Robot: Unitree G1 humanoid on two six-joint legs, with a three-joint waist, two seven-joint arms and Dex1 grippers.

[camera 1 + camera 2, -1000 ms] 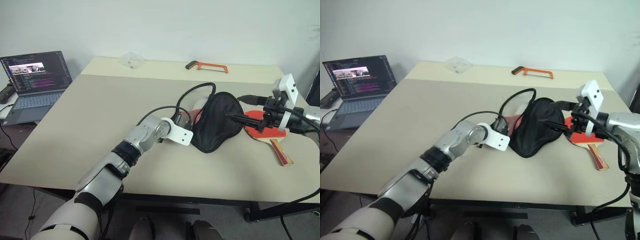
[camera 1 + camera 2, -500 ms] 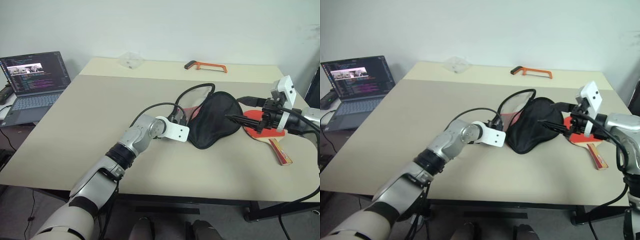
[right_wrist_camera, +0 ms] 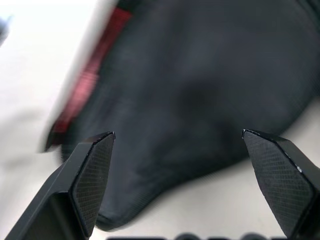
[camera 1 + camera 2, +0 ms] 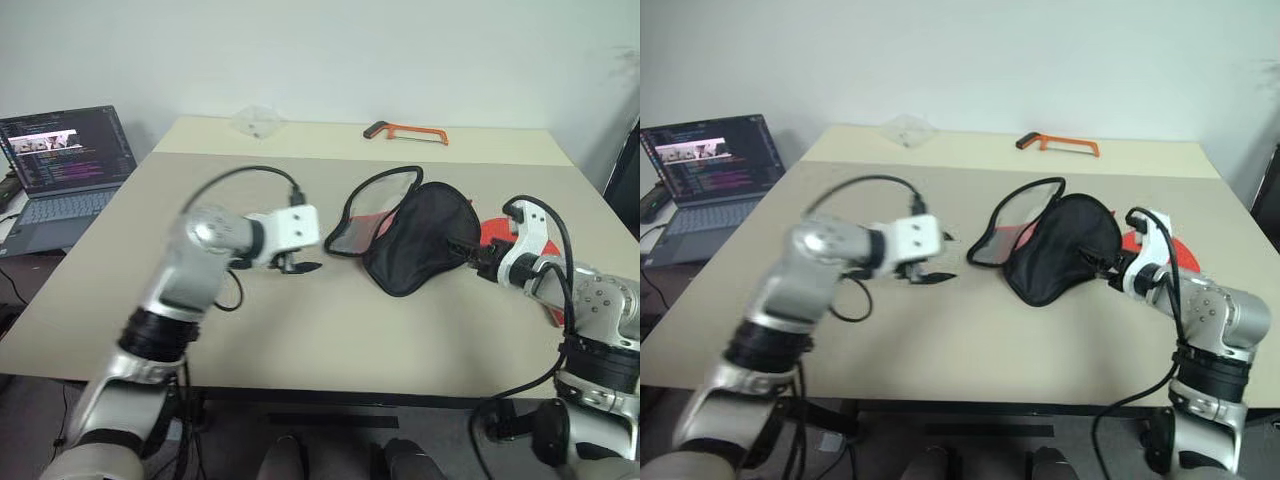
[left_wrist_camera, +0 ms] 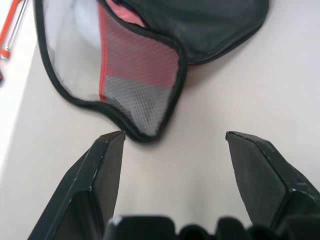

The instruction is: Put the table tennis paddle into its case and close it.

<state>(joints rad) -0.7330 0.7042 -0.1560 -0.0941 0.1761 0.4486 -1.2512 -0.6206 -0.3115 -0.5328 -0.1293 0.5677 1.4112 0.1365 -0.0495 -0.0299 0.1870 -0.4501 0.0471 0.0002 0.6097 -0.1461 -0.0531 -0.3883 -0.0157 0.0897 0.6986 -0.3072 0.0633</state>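
The left gripper has let go of the case and pulled back toward the worktop's left side, fingers apart and empty. The case lies unzipped and empty, mid-worktop. The right gripper, wide open, has dropped beside it. The table tennis paddle remains near the right edge, still to be loaded.

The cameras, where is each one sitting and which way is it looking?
Left eye and right eye views: on the head, looking forward and down over the table, both arms showing.
Left wrist view: on the left arm, looking along the open left pincer at the case mouth.
Right wrist view: on the right arm, looking along the open right pincer at the case's black side.
Shared: all see the case; the eye views add the paddle, hacksaw and laptop.
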